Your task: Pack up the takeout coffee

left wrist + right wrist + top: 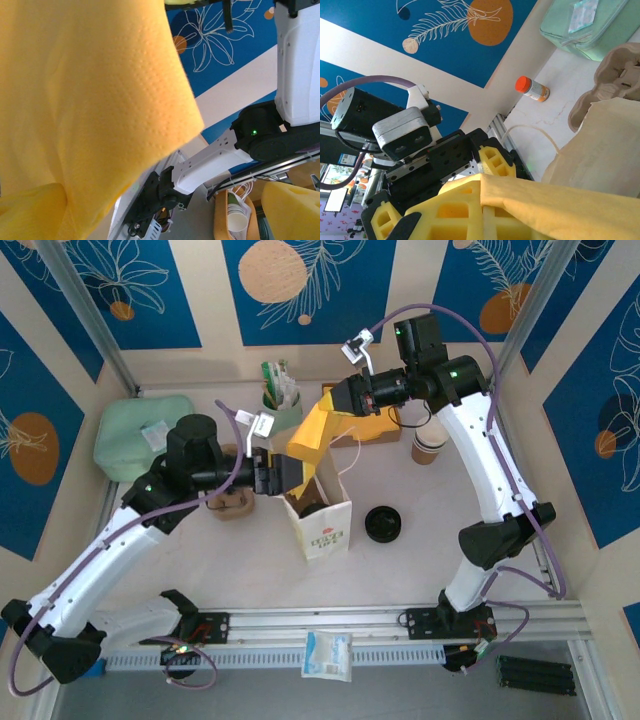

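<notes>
Two tools are working over the table (405, 565). The right tool (335, 403) is pinching a yellow napkin (308, 445) between closed fingers, and the sheet is hanging down toward the open paper bag (325, 525). The left tool (283, 476) is standing wide open just beside the bag's mouth, with the napkin draping close in front of its camera. The takeout coffee cups (430, 443) are sitting stacked on the table behind the bag, near the right arm and apart from both tools. A black lid (383, 523) is lying to the right of the bag.

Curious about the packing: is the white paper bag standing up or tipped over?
Upright. The white paper bag stands on its base, with its open mouth facing up.
</notes>
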Available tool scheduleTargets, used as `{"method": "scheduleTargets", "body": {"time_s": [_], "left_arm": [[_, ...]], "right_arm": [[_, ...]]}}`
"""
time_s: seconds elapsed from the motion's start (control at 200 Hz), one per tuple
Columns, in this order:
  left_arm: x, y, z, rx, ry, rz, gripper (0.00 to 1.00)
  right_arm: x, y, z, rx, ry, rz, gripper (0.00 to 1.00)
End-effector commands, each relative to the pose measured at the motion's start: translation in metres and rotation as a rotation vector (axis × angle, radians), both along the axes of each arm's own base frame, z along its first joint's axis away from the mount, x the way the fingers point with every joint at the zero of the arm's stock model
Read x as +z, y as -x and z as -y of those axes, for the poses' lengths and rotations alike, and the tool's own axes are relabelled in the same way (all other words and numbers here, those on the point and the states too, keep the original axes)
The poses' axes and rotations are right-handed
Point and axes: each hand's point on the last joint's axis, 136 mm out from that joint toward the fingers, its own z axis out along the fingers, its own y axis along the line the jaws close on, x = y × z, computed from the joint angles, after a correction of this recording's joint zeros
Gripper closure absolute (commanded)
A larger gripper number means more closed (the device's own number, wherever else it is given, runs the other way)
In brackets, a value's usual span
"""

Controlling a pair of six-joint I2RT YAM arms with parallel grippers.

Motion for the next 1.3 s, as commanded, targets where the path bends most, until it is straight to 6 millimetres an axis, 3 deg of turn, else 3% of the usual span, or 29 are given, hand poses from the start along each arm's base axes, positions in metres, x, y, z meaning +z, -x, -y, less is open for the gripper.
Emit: {"method": "scheduleTargets", "body": {"time_s": [0.0, 0.35, 0.985, 1.296], "left_arm": [[0.01, 0.008, -0.003, -0.008, 0.016, 0.049, 0.0], [0.004, -0.003, -0.02, 0.122, -0.04, 0.077, 0.01], [0.018, -0.012, -0.046, 0.288, -0.025, 0.146, 0.01], [0.02, -0.013, -0.05, 0.313, -0.025, 0.156, 0.01]], "right_arm": [[0.012, 0.012, 0.005, 0.018, -0.016, 0.028, 1.0], [-0.012, 0.015, 0.001, 0.017, 0.1, 0.074, 1.0], [-0.069, 0.039, -0.036, 0.131, 0.299, 0.085, 1.0], [-0.074, 0.037, -0.034, 0.11, 0.328, 0.084, 0.59]]}}
